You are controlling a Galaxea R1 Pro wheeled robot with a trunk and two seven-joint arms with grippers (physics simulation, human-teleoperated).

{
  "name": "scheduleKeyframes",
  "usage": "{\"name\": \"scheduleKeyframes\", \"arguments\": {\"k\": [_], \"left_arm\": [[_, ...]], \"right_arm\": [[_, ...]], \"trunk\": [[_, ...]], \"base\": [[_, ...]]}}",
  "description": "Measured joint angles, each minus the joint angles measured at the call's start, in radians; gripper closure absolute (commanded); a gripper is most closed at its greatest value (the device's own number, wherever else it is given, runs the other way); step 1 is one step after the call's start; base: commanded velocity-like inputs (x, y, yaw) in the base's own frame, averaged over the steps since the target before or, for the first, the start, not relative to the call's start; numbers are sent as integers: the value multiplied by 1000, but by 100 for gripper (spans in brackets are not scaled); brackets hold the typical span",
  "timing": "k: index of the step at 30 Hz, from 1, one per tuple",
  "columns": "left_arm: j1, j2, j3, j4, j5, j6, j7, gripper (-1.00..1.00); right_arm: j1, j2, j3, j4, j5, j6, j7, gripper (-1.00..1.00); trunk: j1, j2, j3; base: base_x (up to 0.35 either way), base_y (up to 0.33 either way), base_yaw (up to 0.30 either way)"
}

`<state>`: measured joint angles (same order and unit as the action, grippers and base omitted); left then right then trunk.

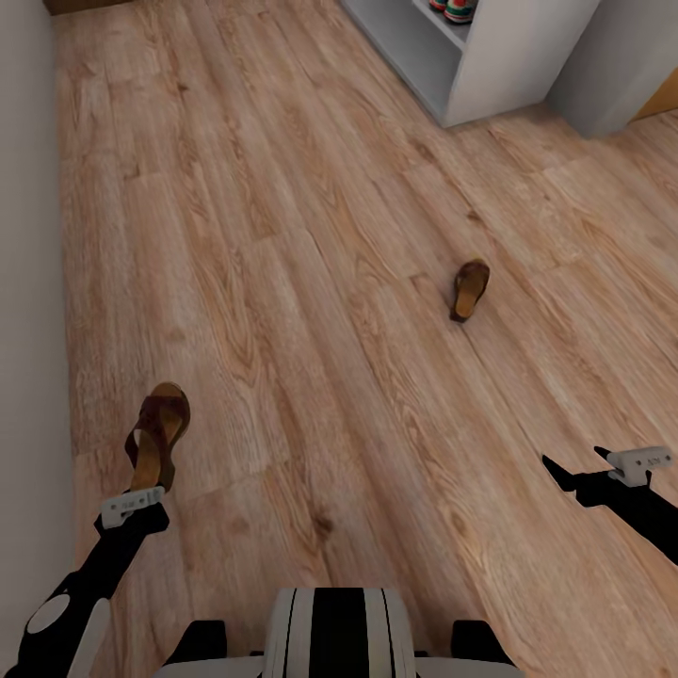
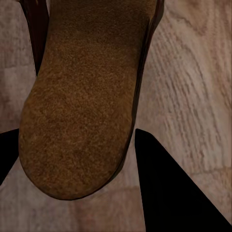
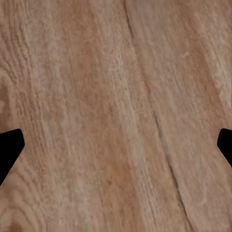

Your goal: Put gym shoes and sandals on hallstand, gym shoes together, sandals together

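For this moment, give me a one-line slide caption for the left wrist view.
Left hand closed around a brown sandal, footbed facing the camera, above the wood-plank floor.

Even soft light, faint shadows, no glare, slightly blurry renders

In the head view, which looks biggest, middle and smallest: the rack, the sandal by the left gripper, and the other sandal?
1. Shoe rack, though cut off.
2. Sandal at the left gripper; it is nearer the camera, so real size is unsure.
3. Far sandal.

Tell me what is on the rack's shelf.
On the rack, the heels of gym shoes show at the picture's top edge; the frame cuts off the rest.
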<state>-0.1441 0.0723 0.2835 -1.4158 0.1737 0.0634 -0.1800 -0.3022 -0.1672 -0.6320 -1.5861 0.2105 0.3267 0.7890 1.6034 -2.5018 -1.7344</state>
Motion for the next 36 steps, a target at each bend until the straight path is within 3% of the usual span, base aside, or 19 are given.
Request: {"name": "scheduleKeyframes", "arguments": {"k": [14, 36], "left_arm": [[0, 0, -1, 0, 0, -4, -1, 100], [0, 0, -2, 0, 0, -6, 0, 100]], "right_arm": [[0, 0, 0, 0, 0, 0, 0, -100], [0, 0, -1, 0, 0, 0, -2, -100]], "trunk": [[0, 0, 0], [0, 0, 0]], "base": [[242, 150, -216], [43, 24, -22]]}}
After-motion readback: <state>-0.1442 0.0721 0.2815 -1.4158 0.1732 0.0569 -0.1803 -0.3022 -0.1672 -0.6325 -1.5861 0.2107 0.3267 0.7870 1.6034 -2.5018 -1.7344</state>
